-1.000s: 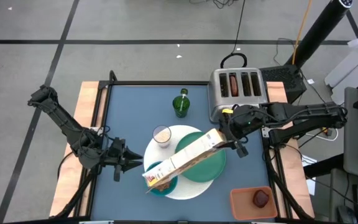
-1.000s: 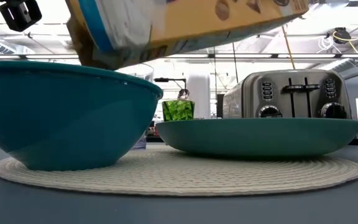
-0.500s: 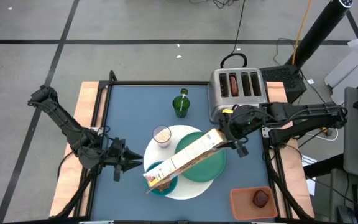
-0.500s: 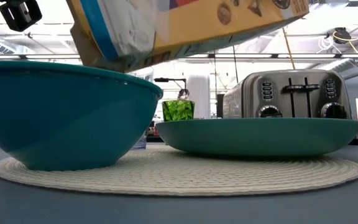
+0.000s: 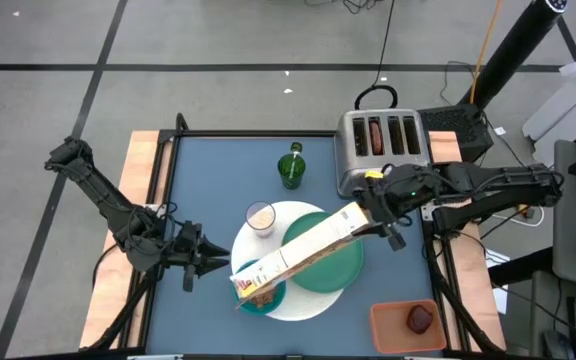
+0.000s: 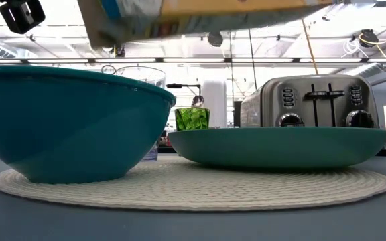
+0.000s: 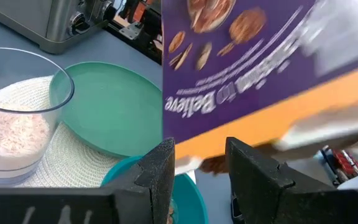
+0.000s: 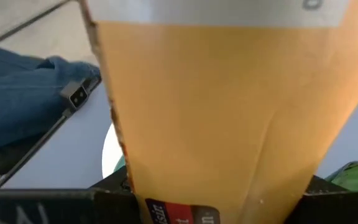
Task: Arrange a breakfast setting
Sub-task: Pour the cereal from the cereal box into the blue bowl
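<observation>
The right gripper [image 5: 376, 212] is hanging over the far right part of the blue table [image 5: 208, 170], its jaws pinching the upper end of a long yellow and purple cardboard cereal box [image 5: 303, 248]. The box is slanting down across the setting, its open lower end sitting above the small teal bowl [image 5: 265, 295], where brown cereal is showing at the mouth; in the low view the box [image 6: 200, 17] is clear of the bowl's rim [image 6: 66, 120]. The bowl is resting on the near left part of the large white round woven disc [image 5: 313, 302], and the green dinner plate [image 5: 340, 268] is lying on the disc's right side, partly under the box. A small clear glass holding something white [image 5: 260, 217] is standing at the disc's far left edge. The left gripper [image 5: 218, 262] is waiting just left of the disc, level with the bowl, its jaws spread apart in the left wrist view, pointing toward the box [image 7: 253, 74]. A green glass bottle [image 5: 291, 168] is standing behind the disc, and a silver four-slot toaster [image 5: 380, 145] is sitting at the far right corner with a brown piece in one of its slots. A dark-red fruit [image 5: 420, 318] is lying in an orange rectangular tray [image 5: 383, 330] at the near right corner.
</observation>
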